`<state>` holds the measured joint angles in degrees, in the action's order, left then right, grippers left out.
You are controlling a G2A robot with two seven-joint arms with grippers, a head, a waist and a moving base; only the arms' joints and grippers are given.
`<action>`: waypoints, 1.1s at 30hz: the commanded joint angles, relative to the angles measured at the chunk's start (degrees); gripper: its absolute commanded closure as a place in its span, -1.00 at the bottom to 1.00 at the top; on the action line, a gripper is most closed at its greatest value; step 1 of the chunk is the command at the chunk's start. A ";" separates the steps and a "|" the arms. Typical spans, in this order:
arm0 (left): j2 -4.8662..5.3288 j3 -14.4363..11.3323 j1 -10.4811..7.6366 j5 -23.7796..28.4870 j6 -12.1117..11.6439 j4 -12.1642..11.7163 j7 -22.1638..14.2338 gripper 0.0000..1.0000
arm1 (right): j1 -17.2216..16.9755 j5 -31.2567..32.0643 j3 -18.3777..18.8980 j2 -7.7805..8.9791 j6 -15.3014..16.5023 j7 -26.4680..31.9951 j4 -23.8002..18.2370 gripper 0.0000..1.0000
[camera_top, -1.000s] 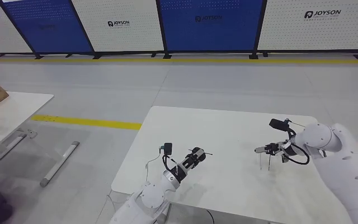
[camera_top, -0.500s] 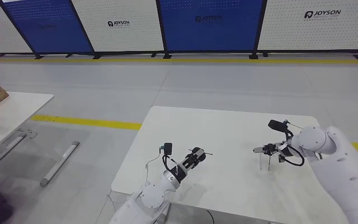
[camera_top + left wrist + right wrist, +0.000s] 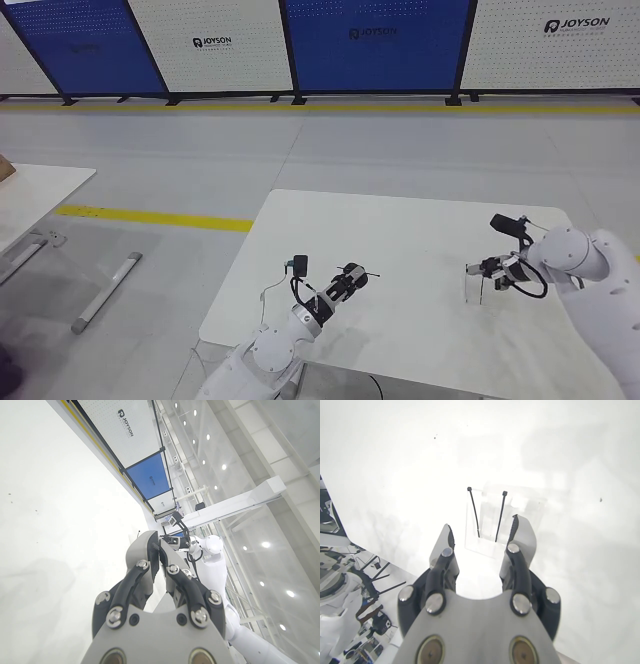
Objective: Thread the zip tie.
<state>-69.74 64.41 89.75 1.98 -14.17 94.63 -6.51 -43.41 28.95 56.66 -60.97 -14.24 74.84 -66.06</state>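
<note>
Black zip ties [image 3: 500,517] in clear stand [image 3: 525,510] | right hand [image 3: 482,522] wide beside | left hand [image 3: 158,545] closed

Zip ties [image 3: 481,290], mid-right in the top view, are rendered as thin lines; their clear stand [image 3: 474,294] is barely distinguished

2 black zip ties [image 3: 474,512] stand (both upright) in 1 clear holder [image 3: 532,512] on 1 white table [image 3: 395,462].

zip ties [image 3: 500,517]: black
holder [image 3: 532,505]: clear
table [image 3: 400,230]: white
wall panels [image 3: 375,45]: blue and white, dotted
floor line [image 3: 150,216]: yellow
</note>
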 commanded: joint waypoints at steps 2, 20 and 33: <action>0.00 0.00 0.00 0.00 0.00 0.00 0.00 1.00 | 0.09 0.27 -0.21 -0.02 -0.64 0.67 0.19 0.08; 0.00 0.00 0.00 0.00 0.00 0.00 0.00 1.00 | 6.12 2.65 -6.72 -3.64 -5.24 0.94 10.25 0.30; 0.00 0.00 0.00 0.00 0.00 0.00 0.00 1.00 | 9.05 2.19 -10.54 -6.41 -5.03 1.44 16.72 0.50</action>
<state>-69.74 64.41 89.75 1.98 -14.17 94.63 -6.51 -34.56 31.26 46.31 -67.23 -19.41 76.11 -49.71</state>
